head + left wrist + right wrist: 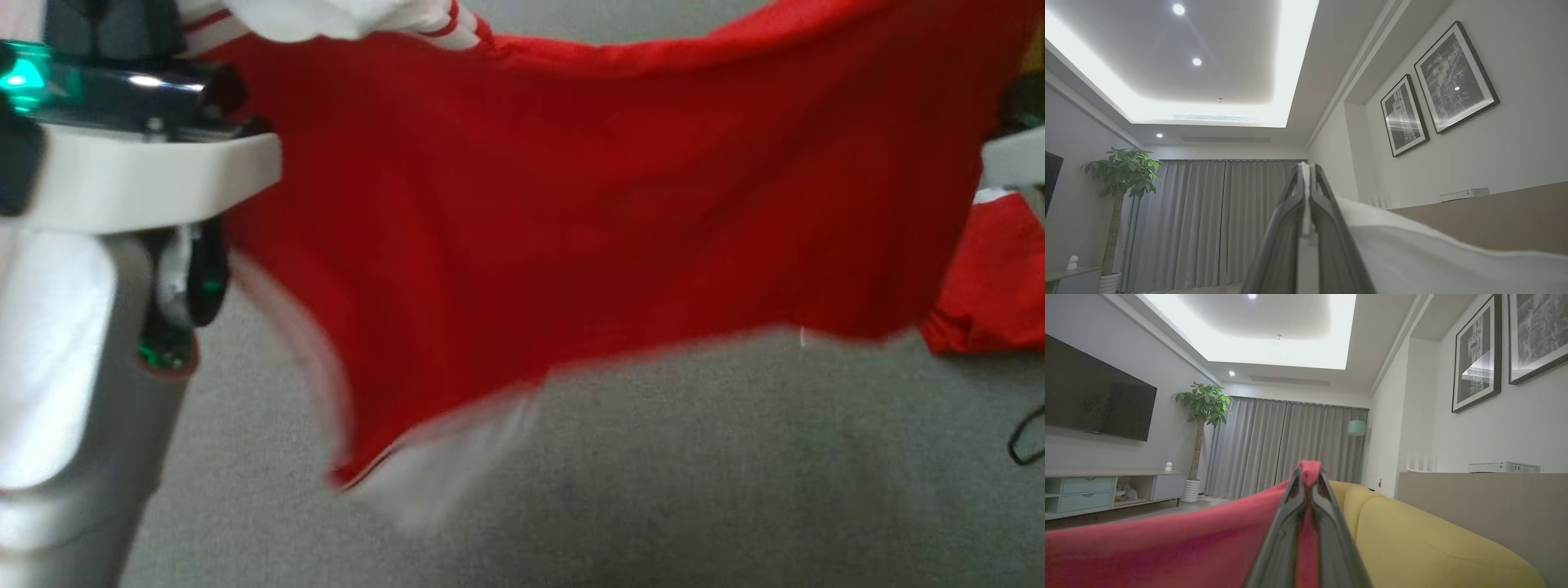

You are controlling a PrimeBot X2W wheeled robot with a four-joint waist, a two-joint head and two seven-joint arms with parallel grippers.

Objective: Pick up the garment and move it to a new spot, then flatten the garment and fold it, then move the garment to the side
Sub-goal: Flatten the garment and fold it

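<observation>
While it hangs spread between both arms, the garment counts as lifted: red cloth with white trim, held above the grey work surface. Its upper edge is stretched; its lower hem is loose, blurred and clear of the work surface.

- Left gripper: raised above the work surface, tilted upward, fingers pressed together on a white part of the cloth.
- Right gripper: likewise raised, fingers pressed together on a red fold that pokes out past the tips.
- Red heap: lying on the work surface; whether it belongs to the same garment cannot be told.
- Dark cable: on the work surface.
- Step in hand, as judged: the first, carrying the lifted garment to a new spot. Flattening and folding are not yet begun.
- Next move calls for: lowering both arms evenly so the hem meets the work surface first. The upper edge should be kept stretched and the cloth laid down smooth, clear of the heap and the cable.
</observation>
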